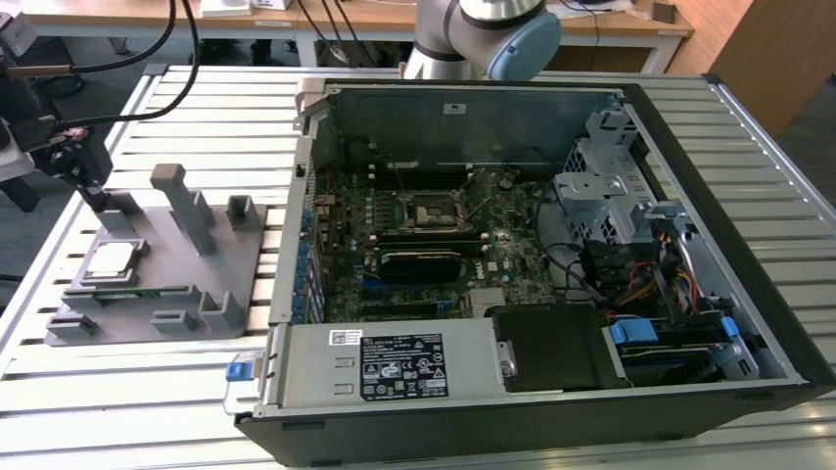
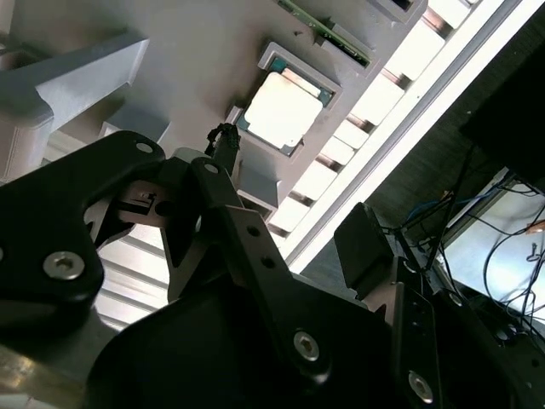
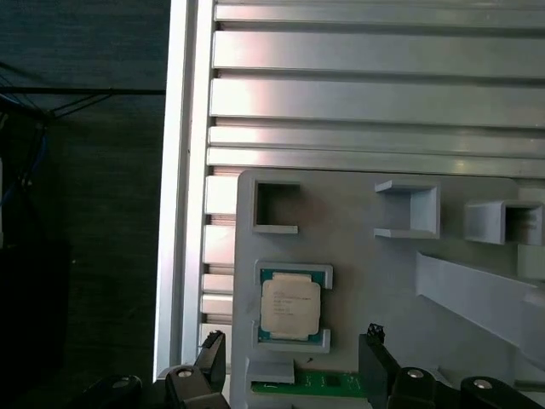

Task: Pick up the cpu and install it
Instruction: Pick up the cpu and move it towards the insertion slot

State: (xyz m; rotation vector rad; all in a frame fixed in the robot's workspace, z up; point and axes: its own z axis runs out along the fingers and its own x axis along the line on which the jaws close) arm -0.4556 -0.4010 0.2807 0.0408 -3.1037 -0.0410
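Cpu (image 3: 290, 308) sits flat in recess on grey fixture plate (image 3: 341, 256), metal top up, untouched. First wrist view: my gripper (image 3: 295, 334) spread wide, empty, one finger either side of chip, clear of it. Second wrist view: chip (image 2: 285, 109) lies beyond my fingertips (image 2: 223, 135). Exterior view adds open computer case (image 1: 457, 117) on its right, with black socket (image 1: 432, 211) on motherboard, well apart from cpu (image 1: 110, 259). Slatted table (image 1: 209, 127) under all.

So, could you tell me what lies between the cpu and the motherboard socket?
In the exterior view, the fixture's grey posts and the computer case's side wall stand between the cpu and the socket.
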